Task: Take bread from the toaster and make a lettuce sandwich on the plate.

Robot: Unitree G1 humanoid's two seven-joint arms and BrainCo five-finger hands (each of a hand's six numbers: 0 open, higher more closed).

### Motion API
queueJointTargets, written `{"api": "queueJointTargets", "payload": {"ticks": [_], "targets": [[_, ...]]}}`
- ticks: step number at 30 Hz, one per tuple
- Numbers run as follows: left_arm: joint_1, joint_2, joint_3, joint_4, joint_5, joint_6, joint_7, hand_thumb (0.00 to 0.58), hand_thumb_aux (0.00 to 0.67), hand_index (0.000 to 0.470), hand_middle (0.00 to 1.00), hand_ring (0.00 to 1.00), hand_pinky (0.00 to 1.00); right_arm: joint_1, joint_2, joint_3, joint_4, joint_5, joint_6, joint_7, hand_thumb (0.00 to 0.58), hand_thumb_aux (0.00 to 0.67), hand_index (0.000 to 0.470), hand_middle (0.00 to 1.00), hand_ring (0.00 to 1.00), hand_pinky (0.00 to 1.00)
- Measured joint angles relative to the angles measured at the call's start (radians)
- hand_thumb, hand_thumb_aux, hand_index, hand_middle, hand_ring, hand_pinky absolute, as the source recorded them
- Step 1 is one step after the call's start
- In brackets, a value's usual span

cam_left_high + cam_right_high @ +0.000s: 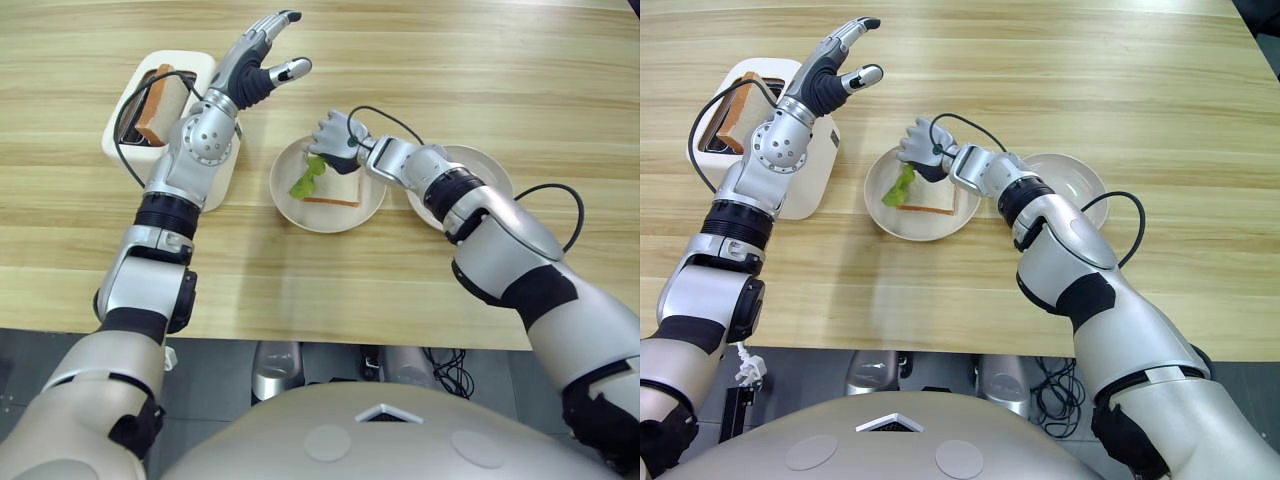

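Lettuce (308,179) trails diagonally from right hand (335,135), apparently pinched; bread (340,190) beneath.

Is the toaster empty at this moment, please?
No, a slice of bread stands upright in the slot of the toaster.

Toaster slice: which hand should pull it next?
Left, probably. The left hand is open and empty right beside the toaster, where the bread slice stands in its slot. The right hand is shut on the lettuce over the plate.
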Motion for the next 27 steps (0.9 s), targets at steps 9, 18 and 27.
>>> {"api": "queueJointTargets", "payload": {"ticks": [9,18,27], "targets": [[0.008,0.018,0.001,-0.035,-0.001,0.005,-0.01,0.0,0.0,0.0,0.0,0.0,0.0,0.041,-0.006,0.042,0.047,0.005,0.041,0.021,0.0,0.0,0.0,0.0,0.0,0.0],[0.016,0.019,0.003,-0.035,-0.002,0.01,-0.017,0.0,0.0,0.0,0.0,0.0,0.0,0.027,-0.025,0.051,0.051,0.01,0.077,0.01,0.0,0.0,0.0,0.0,0.0,0.0],[0.016,0.001,0.002,-0.034,-0.002,0.01,-0.016,0.0,0.0,0.0,0.0,0.0,0.0,0.031,-0.023,0.064,0.051,0.01,0.064,-0.059,0.0,0.0,0.0,0.0,0.0,0.0]]}}
